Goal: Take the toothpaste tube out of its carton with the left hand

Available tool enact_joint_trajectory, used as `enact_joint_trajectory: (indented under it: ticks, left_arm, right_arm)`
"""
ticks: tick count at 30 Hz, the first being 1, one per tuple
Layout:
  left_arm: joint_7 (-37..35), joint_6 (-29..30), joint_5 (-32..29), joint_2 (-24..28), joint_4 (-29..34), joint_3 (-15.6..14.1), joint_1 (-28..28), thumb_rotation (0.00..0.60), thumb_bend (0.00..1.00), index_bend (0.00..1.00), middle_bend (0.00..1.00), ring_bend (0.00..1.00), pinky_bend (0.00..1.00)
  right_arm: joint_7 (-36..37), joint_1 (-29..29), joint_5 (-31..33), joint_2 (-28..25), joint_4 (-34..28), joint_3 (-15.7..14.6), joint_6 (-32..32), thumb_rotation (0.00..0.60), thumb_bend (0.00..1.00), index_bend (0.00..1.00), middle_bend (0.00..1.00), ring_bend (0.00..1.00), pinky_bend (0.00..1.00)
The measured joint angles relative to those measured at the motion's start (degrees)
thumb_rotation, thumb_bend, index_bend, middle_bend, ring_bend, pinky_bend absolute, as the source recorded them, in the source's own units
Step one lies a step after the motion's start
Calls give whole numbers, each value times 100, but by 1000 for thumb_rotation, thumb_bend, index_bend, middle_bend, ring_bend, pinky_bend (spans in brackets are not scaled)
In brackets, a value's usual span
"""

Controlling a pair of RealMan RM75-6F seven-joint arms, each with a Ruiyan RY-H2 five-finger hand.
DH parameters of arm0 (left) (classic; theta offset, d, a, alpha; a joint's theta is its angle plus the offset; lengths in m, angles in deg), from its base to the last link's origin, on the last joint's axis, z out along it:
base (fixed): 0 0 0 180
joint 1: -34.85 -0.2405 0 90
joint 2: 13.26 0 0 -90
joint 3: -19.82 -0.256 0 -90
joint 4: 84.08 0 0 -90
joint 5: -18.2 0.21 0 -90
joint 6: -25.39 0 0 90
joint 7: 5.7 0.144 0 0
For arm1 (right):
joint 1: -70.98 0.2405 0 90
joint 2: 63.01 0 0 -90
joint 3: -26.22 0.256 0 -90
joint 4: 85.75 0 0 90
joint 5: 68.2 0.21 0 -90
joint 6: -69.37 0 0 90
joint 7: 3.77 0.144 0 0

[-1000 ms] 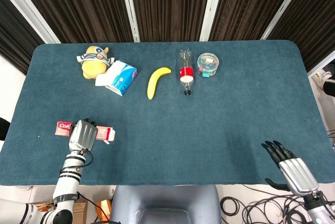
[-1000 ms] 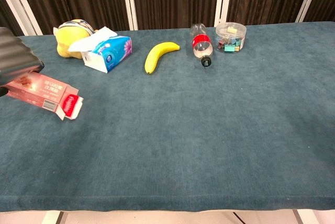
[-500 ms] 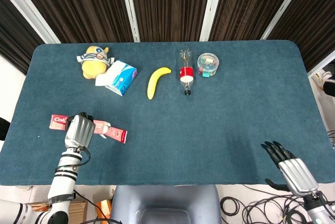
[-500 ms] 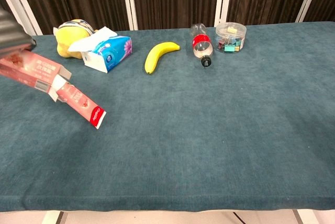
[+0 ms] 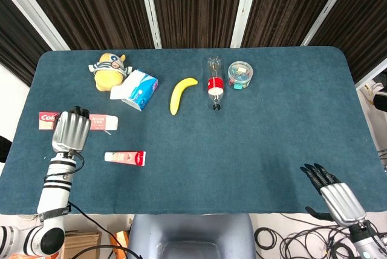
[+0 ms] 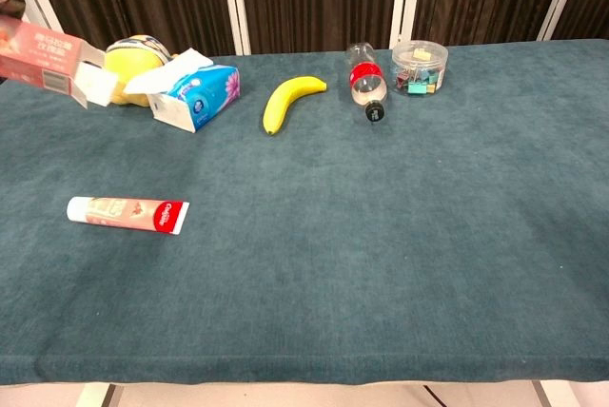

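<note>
The toothpaste tube (image 5: 124, 158) (image 6: 127, 214) lies flat on the blue table, cap end to the left, free of its carton. My left hand (image 5: 71, 131) holds the red and white carton (image 5: 103, 121) (image 6: 52, 52) lifted above the table's left side, its open flaps facing right. In the chest view the carton shows at the top left corner with some of the hand's black fingers. My right hand (image 5: 332, 189) hovers off the table's near right corner, fingers spread and holding nothing.
Along the far side stand a yellow plush toy (image 5: 109, 71), a tissue pack (image 5: 136, 89), a banana (image 5: 181, 93), a lying plastic bottle (image 5: 214, 83) and a round clip box (image 5: 240, 74). The table's near edge (image 6: 304, 359) runs below the tube.
The left hand has lifted the carton up and to the left. The tube slid out of the open end and now lies alone on the table.
</note>
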Motion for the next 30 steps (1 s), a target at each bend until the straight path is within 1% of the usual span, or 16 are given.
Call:
enact_joint_trajectory:
  ticks: [3,5,7,9,13,14,16,20,23,28,30]
  left_arm:
    - [-745,-439,-9,183,187,20,-146,600,529,621,606,945,978]
    - [-1232,-765,83,325,323,-32,-293,600,530,620,606,945,978]
    - [-1553,-911,326,378,388,-134,-465,600,529,619,606,944,978]
    - [-1707,-892,615,352,394,-241,-635,600,527,617,605,943,978]
    - [-2160,-814,1308,45,211,-586,-1145,600,524,612,599,935,975]
    - [-2238,-819,1391,-49,126,-638,-1226,600,524,609,595,933,972]
    - [-2322,-849,1467,-266,-93,-710,-1330,600,524,594,579,927,966]
    - [-2493,-1020,1395,-569,-411,-734,-1463,600,524,558,543,920,961]
    - [-2623,-1214,1319,-688,-601,-722,-1508,600,504,476,487,907,950]
    - [-2823,-1471,1251,-908,-939,-679,-1573,600,446,294,394,872,921]
    - [-2861,-1538,1239,-963,-1035,-672,-1598,600,413,252,360,867,917]
  right_arm:
    - [-25,5,14,0,-12,-3,-20,600,127,6,50,0,244]
    - [-30,0,19,1,-13,1,-8,600,127,6,50,0,244]
    - [-36,-2,28,6,-8,8,-2,600,127,6,50,0,244]
    - [-53,0,39,15,-6,14,-7,600,127,6,50,0,244]
    - [-84,7,52,23,-8,13,-37,600,127,6,50,0,244]
    - [-86,9,50,22,-11,9,-41,600,127,6,50,0,244]
    - [-84,10,49,23,-8,10,-38,600,126,6,50,0,244]
    - [-91,8,58,23,-6,11,-39,600,127,6,50,0,244]
    - [-98,10,55,27,-5,7,-47,600,127,6,50,0,244]
    - [-120,16,74,28,-13,6,-72,600,127,6,49,0,244]
    - [-111,19,86,22,-19,9,-79,600,127,7,50,0,244]
